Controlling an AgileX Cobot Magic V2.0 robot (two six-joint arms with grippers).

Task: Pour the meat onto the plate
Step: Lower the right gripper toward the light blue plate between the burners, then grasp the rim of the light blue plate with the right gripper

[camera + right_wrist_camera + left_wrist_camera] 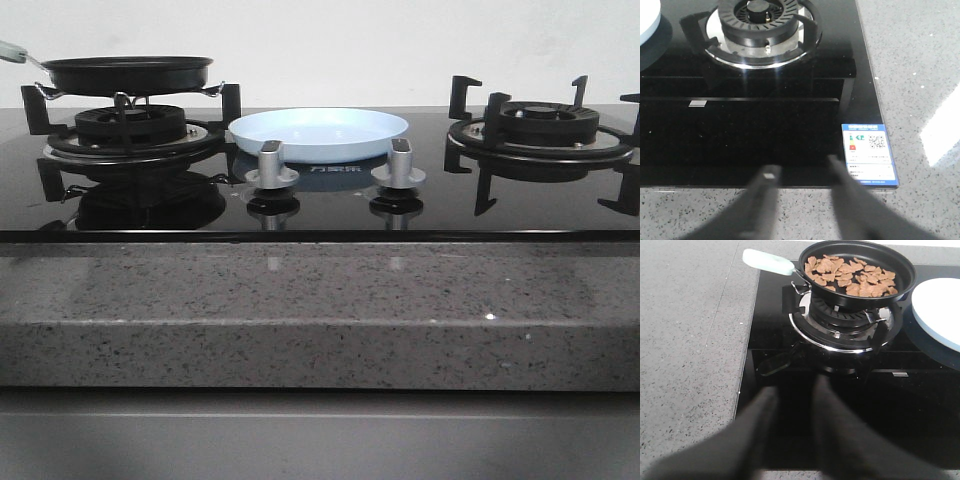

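Meat [852,275] lies loose in the frying pan [860,295]; tipped hastily, pieces could overshoot the plate [318,134]. Both tools, left [792,395] and right [802,172], hang released, empty.

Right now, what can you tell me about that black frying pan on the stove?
The frying pan is round, shallow and black, with a thin metal neck leading to a pale mint-green handle. It sits level on the black grate of the left burner, beside the pale blue plate without touching it. Inside lies the meat, many thin light-brown pieces spread over the bottom. No claw touches the pan.
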